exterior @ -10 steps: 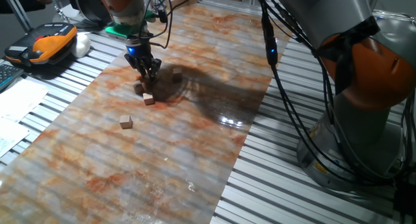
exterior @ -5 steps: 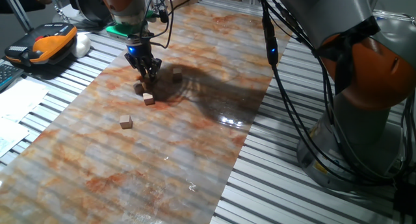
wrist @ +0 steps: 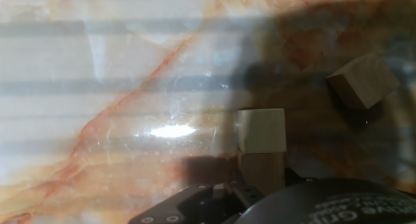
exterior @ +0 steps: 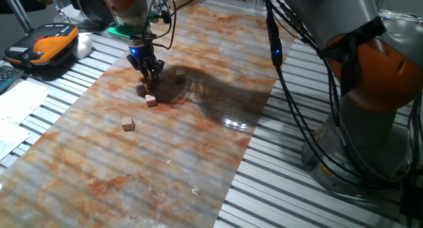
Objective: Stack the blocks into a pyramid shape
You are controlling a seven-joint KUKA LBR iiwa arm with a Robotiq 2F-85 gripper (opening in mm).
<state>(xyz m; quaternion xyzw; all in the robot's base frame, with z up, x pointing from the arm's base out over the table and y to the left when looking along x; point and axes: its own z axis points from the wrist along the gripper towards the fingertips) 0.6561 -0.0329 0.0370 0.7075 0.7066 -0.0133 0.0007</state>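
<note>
Four blocks I can count in the fixed view, not all six; the others I cannot find, maybe they hide under my gripper [exterior: 151,75]. Going from large to small: the table [exterior: 198,149] with its marbled sheet fills the middle of the frame, my gripper hangs low at the upper left, and the blocks lie around it.

One loose block [exterior: 128,124] sits alone, well apart toward the lower left. Another block [exterior: 180,75] lies just right of my gripper. Two more, a dark block [exterior: 141,90] and a pale block [exterior: 151,101], sit close under the fingertips. In the hand view a near block [wrist: 261,130] stands just ahead of the fingers, with a brown face directly below it, which may be a second cube; I cannot tell. A tilted block [wrist: 363,81] lies at the upper right.

My gripper is partly open, most likely stopped by a thing between the jaws.

My worry: the cubes are crowded, so a finger coming down could push a neighbour and spoil the base row.

Each cube has no long axis. The near one sits square to the frame, the upper right one is turned on a diagonal.
</note>
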